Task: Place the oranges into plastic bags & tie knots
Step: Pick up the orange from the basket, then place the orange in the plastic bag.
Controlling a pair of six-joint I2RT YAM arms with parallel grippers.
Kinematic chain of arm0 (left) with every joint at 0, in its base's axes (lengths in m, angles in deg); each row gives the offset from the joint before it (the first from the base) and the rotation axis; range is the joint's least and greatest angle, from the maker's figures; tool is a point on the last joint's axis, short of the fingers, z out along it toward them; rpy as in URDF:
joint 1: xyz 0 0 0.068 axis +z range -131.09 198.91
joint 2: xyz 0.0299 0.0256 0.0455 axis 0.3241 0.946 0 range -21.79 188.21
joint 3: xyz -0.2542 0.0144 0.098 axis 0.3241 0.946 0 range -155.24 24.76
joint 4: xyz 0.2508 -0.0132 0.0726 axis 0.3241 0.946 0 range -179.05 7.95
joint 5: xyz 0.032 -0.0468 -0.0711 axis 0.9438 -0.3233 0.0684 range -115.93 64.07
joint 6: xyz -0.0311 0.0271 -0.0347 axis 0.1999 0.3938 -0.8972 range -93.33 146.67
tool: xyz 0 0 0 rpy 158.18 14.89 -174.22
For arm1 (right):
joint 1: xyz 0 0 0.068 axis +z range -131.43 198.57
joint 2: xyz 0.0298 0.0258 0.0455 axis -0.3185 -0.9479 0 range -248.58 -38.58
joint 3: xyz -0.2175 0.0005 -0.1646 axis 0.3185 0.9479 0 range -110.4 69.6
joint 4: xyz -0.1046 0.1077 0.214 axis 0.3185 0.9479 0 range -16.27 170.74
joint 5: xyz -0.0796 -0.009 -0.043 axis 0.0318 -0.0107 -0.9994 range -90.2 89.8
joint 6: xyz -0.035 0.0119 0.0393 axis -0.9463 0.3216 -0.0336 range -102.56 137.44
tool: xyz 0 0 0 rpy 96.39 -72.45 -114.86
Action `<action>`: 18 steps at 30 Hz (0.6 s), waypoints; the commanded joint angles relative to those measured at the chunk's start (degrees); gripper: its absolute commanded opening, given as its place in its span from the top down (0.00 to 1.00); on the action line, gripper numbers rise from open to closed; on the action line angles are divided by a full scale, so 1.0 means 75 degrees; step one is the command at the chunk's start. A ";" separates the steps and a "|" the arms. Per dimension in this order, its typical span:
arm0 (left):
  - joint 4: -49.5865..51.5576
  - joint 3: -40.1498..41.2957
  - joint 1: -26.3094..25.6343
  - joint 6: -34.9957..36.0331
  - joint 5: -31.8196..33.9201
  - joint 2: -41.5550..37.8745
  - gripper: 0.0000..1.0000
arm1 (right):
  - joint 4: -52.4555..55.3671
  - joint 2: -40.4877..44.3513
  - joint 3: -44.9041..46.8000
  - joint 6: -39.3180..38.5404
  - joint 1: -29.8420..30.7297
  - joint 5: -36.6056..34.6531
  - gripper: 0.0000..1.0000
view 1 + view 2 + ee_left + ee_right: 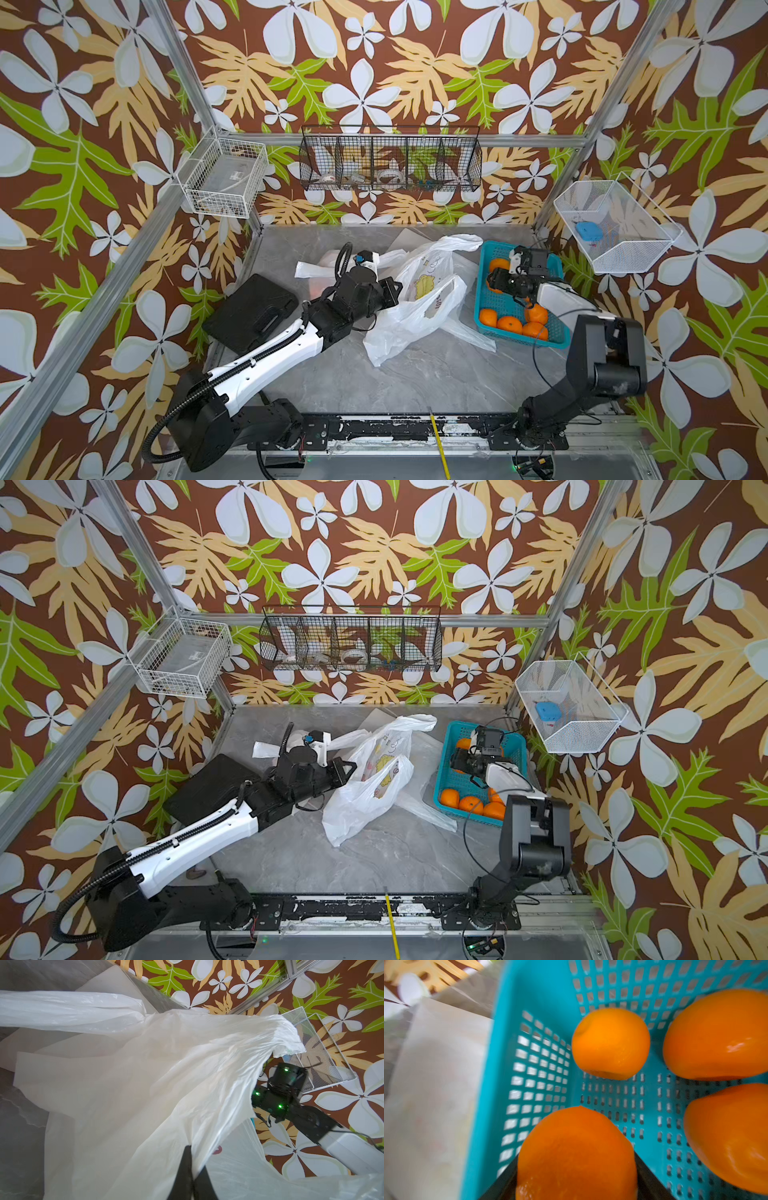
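A crinkly white plastic bag (419,316) (365,800) with cartoon prints lies mid-table, its mouth held up. My left gripper (397,286) (195,1157) is shut on the rim of this bag (145,1084). Another white bag (316,270) lies half hidden under the left wrist; I cannot tell whether it has knots. My right gripper (496,279) (576,1163) is down in the teal basket (478,291) (483,1105). An orange (576,1142) fills the gap between its fingers. Several loose oranges (509,324) (610,1043) lie around it.
A black case (253,311) lies at the table's left edge beside the left arm. Wire baskets hang on the walls: white (222,178), black (390,164), white mesh (615,226). A yellow stick (438,444) rests on the front rail.
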 commanded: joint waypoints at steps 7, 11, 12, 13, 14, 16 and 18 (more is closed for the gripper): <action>-0.0480 0.0065 0.0019 0.0051 -0.0143 0.0209 1.00 | 0.0733 0.3158 0.0941 0.0796 0.0935 0.2867 0.40; -0.0508 0.0099 0.0019 0.0169 -0.0235 0.0243 1.00 | 0.0850 0.3760 0.0468 0.1124 0.1718 0.2403 0.41; -0.0500 0.0096 0.0022 0.0229 -0.0268 0.0271 1.00 | 0.0855 0.3850 0.0278 0.1167 0.1828 0.2288 0.41; -0.0500 0.0089 0.0019 0.0264 -0.0317 0.0279 1.00 | 0.0777 0.3890 0.0165 0.1227 0.1910 0.2256 0.41; -0.0507 0.0089 0.0019 0.0289 -0.0362 0.0302 1.00 | 0.0659 0.3886 0.0053 0.1310 0.1993 0.2280 0.41; -0.0546 0.0090 0.0019 0.0313 -0.0444 0.0339 1.00 | 0.0386 0.3753 -0.0076 0.1471 0.2237 0.2357 0.41; -0.0633 0.0090 0.0019 0.0300 -0.0523 0.0359 1.00 | 0.0155 0.3446 -0.0220 0.1564 0.2738 0.2276 0.41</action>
